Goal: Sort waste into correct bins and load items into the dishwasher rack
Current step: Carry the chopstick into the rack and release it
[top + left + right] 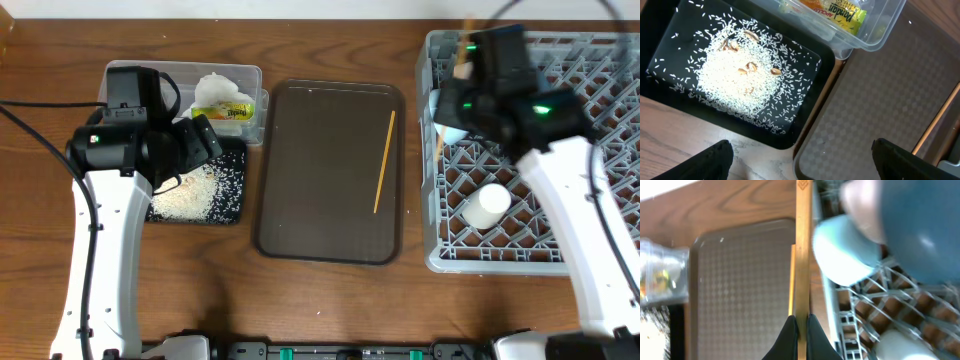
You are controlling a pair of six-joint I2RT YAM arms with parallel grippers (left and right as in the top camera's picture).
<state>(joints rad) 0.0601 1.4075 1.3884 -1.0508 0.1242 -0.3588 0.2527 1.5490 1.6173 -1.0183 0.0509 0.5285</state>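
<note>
My right gripper [802, 325] is shut on a wooden chopstick [803, 240] and holds it above the left edge of the grey dishwasher rack [600, 250]; in the overhead view the gripper [468, 80] sits at the rack's far left corner. The other chopstick [384, 162] lies on the brown tray [320, 180]. The rack holds a light-blue bowl [845, 250], a dark-blue plate [925, 230] and a white cup [490, 207]. My left gripper [802, 160] is open and empty over the black tray [665, 30] with rice [740, 75]. The clear tub [250, 80] holds the napkin [215, 88] and the wrapper [840, 12].
The brown serving tray lies between the two bins and the rack. Bare wooden table [330, 310] runs along the front. The left arm's body covers part of the clear tub and the black tray in the overhead view.
</note>
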